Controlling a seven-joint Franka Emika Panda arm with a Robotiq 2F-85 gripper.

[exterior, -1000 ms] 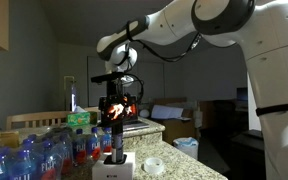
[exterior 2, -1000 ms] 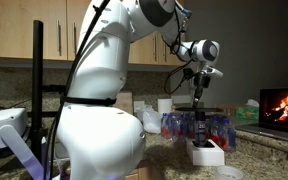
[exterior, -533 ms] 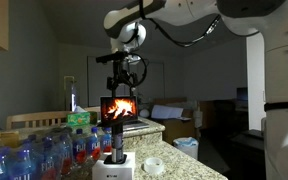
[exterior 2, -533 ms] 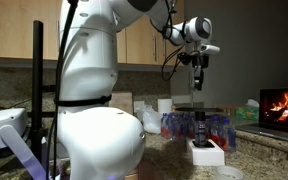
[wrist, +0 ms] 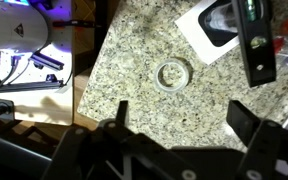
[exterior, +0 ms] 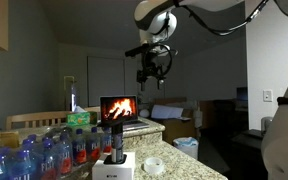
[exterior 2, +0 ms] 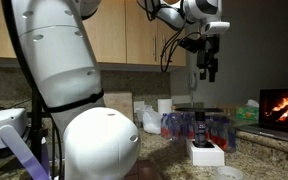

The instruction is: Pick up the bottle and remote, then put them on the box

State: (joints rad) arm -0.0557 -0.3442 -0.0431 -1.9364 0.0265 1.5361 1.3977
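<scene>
This is a home kitchen that opens onto a living area. It has a speckled granite worktop (wrist: 134,120) and wooden wall cabinets (exterior 2: 134,35), with packs of water bottles (exterior: 29,157) on the worktop. Beyond are a screen (exterior: 119,107) showing a fire and a pale door (exterior: 104,78).

Exterior views: low, near bench (exterior: 189,165) height, level gaze, differing sides; both share box (exterior: 119,171) at 7 o'clock, box (exterior 2: 209,155) at 5 o'clock. Wrist view: high overhead, facing down on bench (wrist: 134,50); box (wrist: 192,28) at 1 o'clock
</scene>
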